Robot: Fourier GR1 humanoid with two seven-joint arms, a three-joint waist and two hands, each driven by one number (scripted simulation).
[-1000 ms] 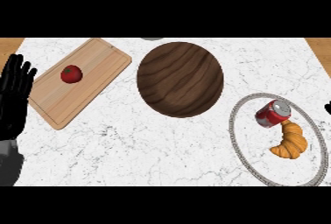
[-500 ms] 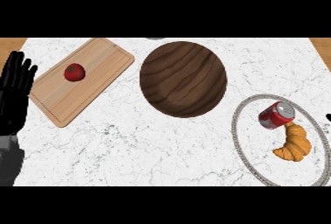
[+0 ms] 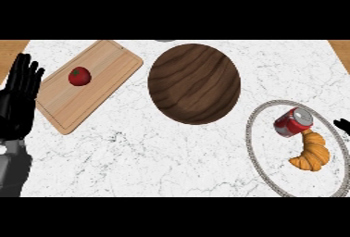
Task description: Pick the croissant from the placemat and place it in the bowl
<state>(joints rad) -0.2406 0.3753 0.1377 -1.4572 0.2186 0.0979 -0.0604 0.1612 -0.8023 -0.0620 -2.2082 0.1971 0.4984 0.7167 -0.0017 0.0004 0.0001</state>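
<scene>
A golden croissant (image 3: 312,152) lies on a round white placemat with a grey rim (image 3: 259,157) at the right. A red soda can (image 3: 293,122) stands upright just above the croissant, touching it. The dark wooden bowl (image 3: 195,83) sits in the middle, left of the placemat. Only the fingertips of my right hand (image 3: 342,125) show at the right edge, beside the can. My left hand (image 3: 18,95) rests open at the left edge, fingers up.
A light wooden cutting board (image 3: 103,74) lies tilted at the upper left with a red tomato (image 3: 79,76) on it. Bare marble counter spreads below the bowl and board.
The whole scene has drifted slightly to the right in the picture. The right fingertips have edged further in at the right edge. The left hand has moved slightly to the right.
</scene>
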